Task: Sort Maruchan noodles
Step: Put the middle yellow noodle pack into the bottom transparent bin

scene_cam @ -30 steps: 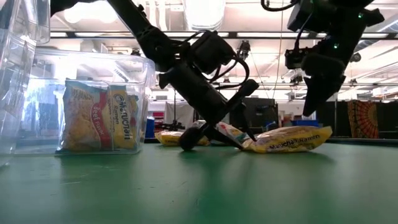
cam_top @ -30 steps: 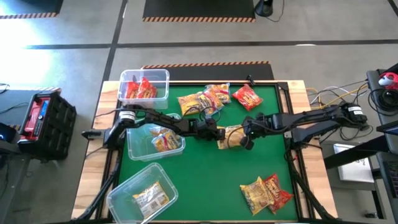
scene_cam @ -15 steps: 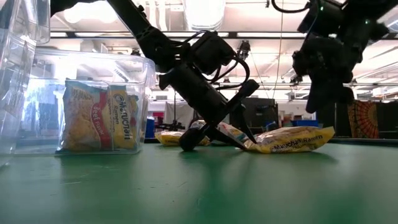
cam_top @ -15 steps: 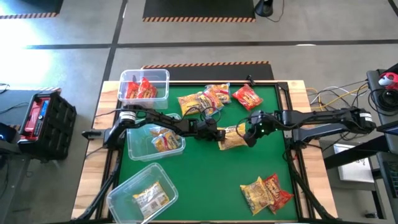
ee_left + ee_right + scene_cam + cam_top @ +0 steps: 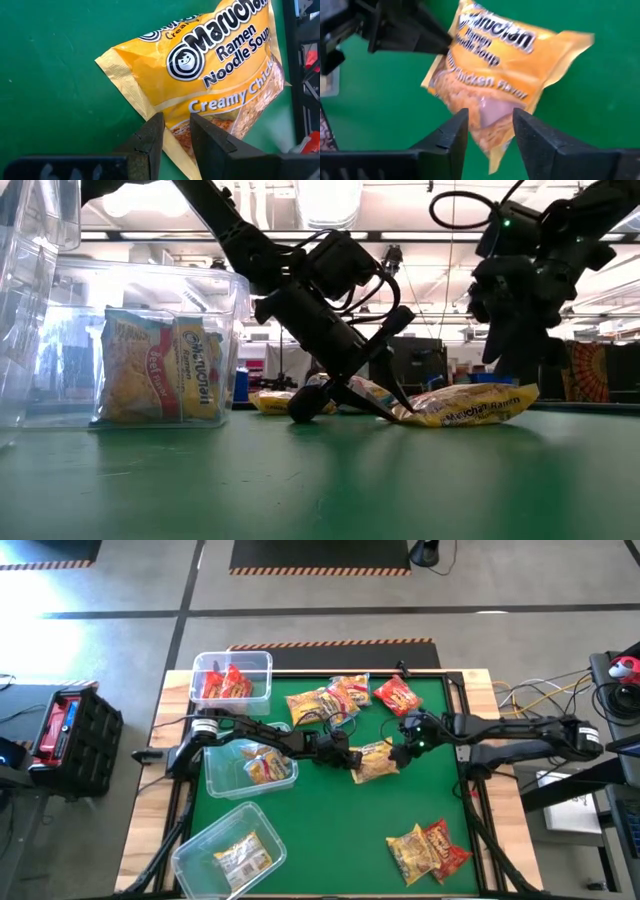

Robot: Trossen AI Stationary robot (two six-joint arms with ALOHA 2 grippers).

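A yellow Maruchan noodles packet point(image 5: 377, 761) lies flat in the middle of the green table point(image 5: 330, 830). My left gripper point(image 5: 352, 754) reaches in from the left and is shut on the packet's left edge. My right gripper point(image 5: 408, 743) hangs open just over the packet's right end point(image 5: 485, 107), its fingers to either side of it; I cannot tell whether they touch. More noodle packets lie in a heap point(image 5: 328, 700) at the far side, a red one point(image 5: 397, 695) lies beside that heap, and two lie at the near right point(image 5: 428, 850). My left gripper pinches the packet's flat sealed edge point(image 5: 176, 131) near a corner between its two fingers point(image 5: 151, 142). The fingers slant down from the table's left side. The packet point(image 5: 470, 404) lies on the table, its label facing up.
Three clear bins stand along the left: the far one point(image 5: 232, 678) holds red packets, the middle one point(image 5: 252, 766) two packets, and the near one point(image 5: 228, 852) one packet. Bare green table lies between the middle packet and the near-right pair.
My right gripper has gone a little toward the table's far edge, sunk slightly and rolled at the wrist, so it now stands over the yellow packet's right end. My left gripper and the packet have kept their place.
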